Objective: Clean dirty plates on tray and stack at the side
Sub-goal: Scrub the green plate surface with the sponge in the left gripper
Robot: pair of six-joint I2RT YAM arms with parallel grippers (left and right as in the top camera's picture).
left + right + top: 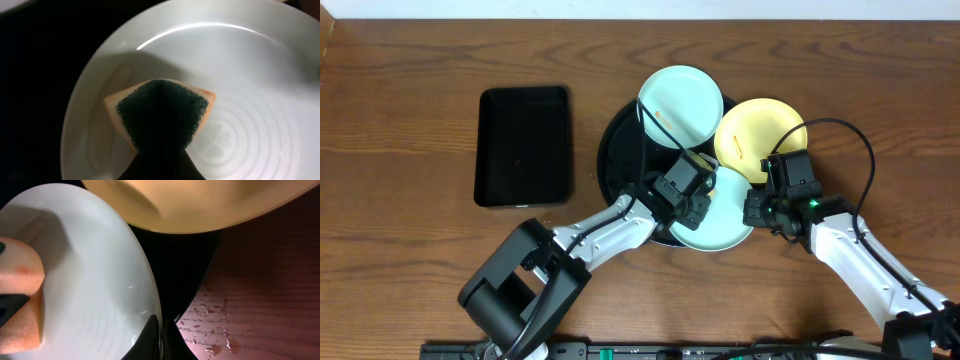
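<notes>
Wood table [400, 60], nothing stacked yet: the left gripper [698, 212], closed on a sponge [160, 112], scrubs the tray's [615, 150] near plate [728, 228]; the right gripper [757, 212] pinches its rim. Smudged, waiting: yellow plate [760, 130], far plate [682, 98].

Overhead: tray [618, 150] mostly covered, only its left arc shows. Left pincer [692, 203] hides part of the near plate [732, 228]. Left wrist: fingers merge into one dark blur below the sponge [161, 112]; plate clipped at right and bottom. Right wrist: yellow plate [200, 202] cut by top edge, sponge by left edge. Right pincer [154, 339] shows two dark tips; jaw gap very narrow.
</notes>
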